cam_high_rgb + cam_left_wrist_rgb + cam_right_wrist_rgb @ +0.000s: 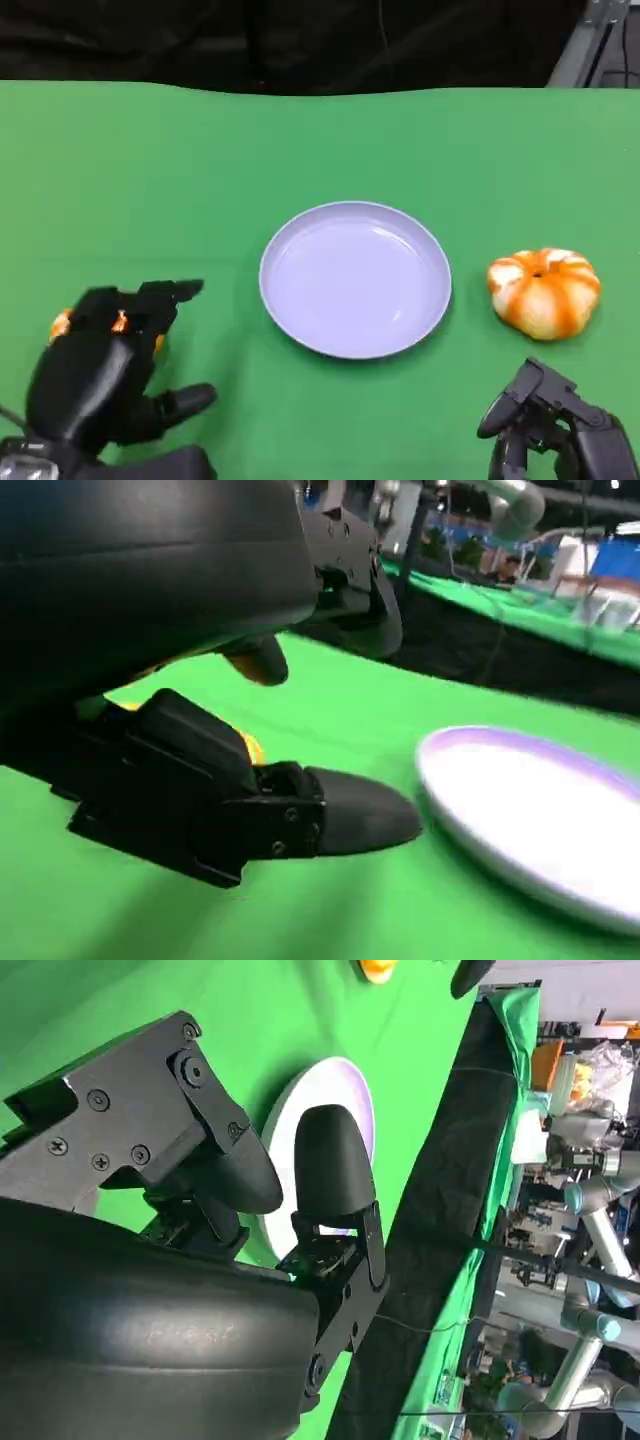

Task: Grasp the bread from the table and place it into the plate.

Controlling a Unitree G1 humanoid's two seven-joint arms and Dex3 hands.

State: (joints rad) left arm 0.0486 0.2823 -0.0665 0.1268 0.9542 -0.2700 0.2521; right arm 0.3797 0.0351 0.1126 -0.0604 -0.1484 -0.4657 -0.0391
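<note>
Fingers of the left hand are curled down over a small orange item, of which only slivers show at either side of the black shell in the head view. In the left wrist view a yellow-orange patch lies under the fingers, against the palm. Whether the hand actually grips this item or merely covers it cannot be told from the pictures. The thumb sticks out apart from the other fingers, toward the plate.

The right hand sits at the table's near right corner. Its fingers are spread, with nothing between them; in the right wrist view two fingertips point toward the plate with open space around them.

The bread, a round pumpkin-shaped bun with white and orange ribs, rests on the green table near the right edge. It is just beside the plate, on its right, not touching it. It lies just beyond the right hand, apart from it.

The plate is pale lavender, round and shallow, and stands upright at about the middle of the table. Nothing lies in it.

The left hand is near the table's near left corner, well apart from the bread, with the plate between them.
</note>
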